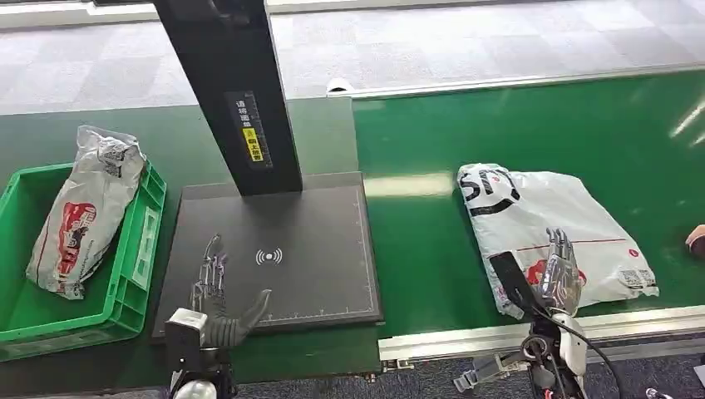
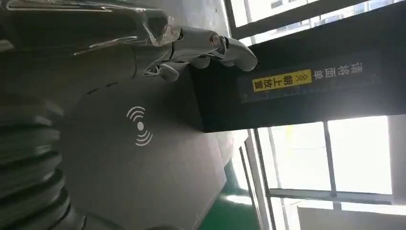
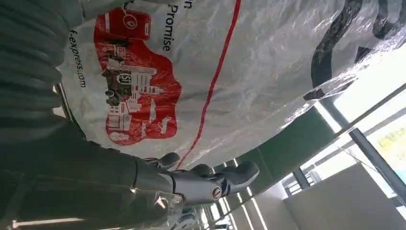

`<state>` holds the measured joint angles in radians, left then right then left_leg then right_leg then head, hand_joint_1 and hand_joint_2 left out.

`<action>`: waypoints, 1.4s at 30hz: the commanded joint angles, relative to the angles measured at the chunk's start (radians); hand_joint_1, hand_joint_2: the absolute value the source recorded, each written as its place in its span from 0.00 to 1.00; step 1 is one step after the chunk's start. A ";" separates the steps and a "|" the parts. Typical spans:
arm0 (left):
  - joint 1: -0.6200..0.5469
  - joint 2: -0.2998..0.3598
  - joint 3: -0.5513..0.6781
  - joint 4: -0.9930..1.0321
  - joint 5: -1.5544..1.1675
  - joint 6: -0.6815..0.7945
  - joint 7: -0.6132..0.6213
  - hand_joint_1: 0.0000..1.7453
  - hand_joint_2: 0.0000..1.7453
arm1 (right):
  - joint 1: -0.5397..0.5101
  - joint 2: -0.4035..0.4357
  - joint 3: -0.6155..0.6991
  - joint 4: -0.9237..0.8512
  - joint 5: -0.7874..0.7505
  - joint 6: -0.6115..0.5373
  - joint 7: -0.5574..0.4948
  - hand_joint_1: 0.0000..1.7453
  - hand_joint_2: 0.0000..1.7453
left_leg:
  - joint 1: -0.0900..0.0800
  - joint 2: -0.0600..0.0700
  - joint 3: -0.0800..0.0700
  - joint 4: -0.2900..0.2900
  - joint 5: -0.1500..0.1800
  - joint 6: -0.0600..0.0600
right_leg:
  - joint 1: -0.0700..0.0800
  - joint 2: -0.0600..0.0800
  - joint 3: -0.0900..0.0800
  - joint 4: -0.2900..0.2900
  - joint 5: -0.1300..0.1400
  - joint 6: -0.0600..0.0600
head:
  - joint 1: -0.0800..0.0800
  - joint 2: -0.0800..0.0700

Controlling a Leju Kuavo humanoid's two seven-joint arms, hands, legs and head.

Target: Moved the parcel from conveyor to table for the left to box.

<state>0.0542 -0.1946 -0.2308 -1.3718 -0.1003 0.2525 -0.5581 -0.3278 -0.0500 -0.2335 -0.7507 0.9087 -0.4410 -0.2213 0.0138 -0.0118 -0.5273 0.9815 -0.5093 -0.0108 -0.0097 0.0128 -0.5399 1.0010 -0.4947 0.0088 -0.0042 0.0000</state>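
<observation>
A white plastic parcel (image 1: 549, 224) with red and black print lies flat on the green conveyor belt (image 1: 432, 150). My right hand (image 1: 559, 273) hovers over the parcel's near edge, fingers spread and holding nothing; the right wrist view looks close onto the parcel (image 3: 230, 62) past the fingers (image 3: 210, 179). My left hand (image 1: 212, 287) floats open above the black scanner pad (image 1: 324, 249) on the table. Its fingers (image 2: 210, 45) reach toward the black post (image 2: 311, 86). A green box (image 1: 125, 274) at the left holds another white parcel (image 1: 83, 212).
The black post (image 1: 229, 91) with a yellow label rises from the pad's far edge. The conveyor's metal rail (image 1: 540, 332) runs along its near side. A person's hand (image 1: 697, 239) shows at the right edge. Grey carpet lies beyond the belt.
</observation>
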 commanded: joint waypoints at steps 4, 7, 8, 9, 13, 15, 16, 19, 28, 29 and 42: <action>0.002 0.013 0.000 0.014 0.018 0.009 -0.002 0.00 1.00 | -0.083 -0.062 -0.146 0.291 -0.090 0.078 -0.037 0.00 1.00 | 0.000 0.000 0.000 -0.001 0.001 0.001 | 0.000 -0.002 0.001 -0.002 0.001 0.000 | 0.000 0.000; -0.014 0.008 0.001 0.022 0.018 0.008 -0.001 0.00 1.00 | -0.087 -0.067 -0.153 0.311 -0.075 0.118 -0.005 0.00 1.00 | -0.001 0.002 0.000 -0.001 0.001 0.001 | 0.000 0.000 0.000 -0.001 0.001 0.000 | 0.000 0.000; -0.020 0.006 0.002 0.024 0.017 0.007 0.000 0.00 1.00 | -0.088 -0.067 -0.157 0.310 -0.075 0.125 -0.004 0.00 1.00 | -0.001 0.001 0.000 -0.001 0.001 0.001 | 0.000 0.000 0.000 -0.001 0.001 0.000 | 0.000 0.000; -0.029 0.001 0.007 0.021 0.015 0.000 0.005 0.00 1.00 | -0.094 -0.075 -0.145 0.312 -0.042 0.131 0.037 0.00 1.00 | 0.000 0.001 0.000 0.000 0.001 0.000 | 0.000 -0.001 0.000 0.000 0.001 0.000 | 0.000 0.000; -0.035 -0.004 0.014 0.005 0.004 -0.009 0.028 0.00 1.00 | -0.096 -0.080 -0.152 0.294 -0.026 0.157 0.058 0.00 1.00 | -0.001 0.001 -0.002 0.000 0.001 0.001 | 0.000 -0.001 -0.002 0.000 0.001 0.000 | 0.000 0.000; -0.032 -0.003 0.015 0.005 0.004 -0.009 0.027 0.00 1.00 | -0.093 -0.082 -0.153 0.295 -0.026 0.159 0.058 0.00 1.00 | 0.000 0.001 -0.001 0.000 0.001 0.000 | 0.000 -0.001 -0.001 0.000 0.001 0.000 | 0.000 0.000; -0.030 -0.004 0.017 0.006 0.002 -0.009 0.028 0.00 1.00 | -0.096 -0.084 -0.155 0.300 -0.023 0.177 0.061 0.00 1.00 | -0.001 0.001 -0.001 -0.001 0.002 0.001 | 0.000 -0.001 -0.001 -0.001 0.002 0.000 | 0.000 0.000; -0.034 -0.007 0.021 0.013 0.002 -0.010 0.028 0.00 1.00 | -0.106 -0.092 -0.159 0.321 -0.010 0.209 0.073 0.00 1.00 | -0.001 0.001 0.000 0.000 0.001 0.001 | 0.000 -0.001 0.000 -0.001 0.001 0.000 | 0.000 0.000; -0.030 -0.009 0.024 0.010 0.000 -0.011 0.028 0.00 1.00 | -0.114 -0.094 -0.162 0.327 0.007 0.210 0.043 0.89 1.00 | -0.001 0.001 0.000 0.000 0.001 0.001 | 0.000 -0.001 0.000 0.000 0.001 0.000 | 0.000 0.000; -0.029 -0.009 0.025 0.009 0.000 -0.011 0.028 0.00 1.00 | -0.117 -0.094 -0.163 0.327 0.009 0.214 0.033 1.00 1.00 | 0.000 0.001 -0.001 -0.001 0.002 0.001 | 0.000 -0.001 0.000 -0.001 0.002 -0.001 | 0.000 0.000; -0.025 -0.023 0.052 -0.016 -0.018 -0.009 0.031 0.00 1.00 | -0.084 0.002 -0.124 -0.061 0.054 0.133 -0.062 1.00 1.00 | -0.001 0.006 -0.002 0.000 0.001 0.001 | -0.001 0.003 -0.003 0.001 0.002 0.000 | 0.000 0.000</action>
<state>0.0355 -0.2091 -0.2140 -1.3859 -0.1053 0.2426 -0.5390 -0.4237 -0.1301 -0.3647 -0.5357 0.9640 -0.3021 -0.2578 0.0137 -0.0120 -0.5265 0.9817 -0.5091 -0.0107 -0.0098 0.0127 -0.5385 1.0010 -0.4943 0.0093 -0.0042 0.0000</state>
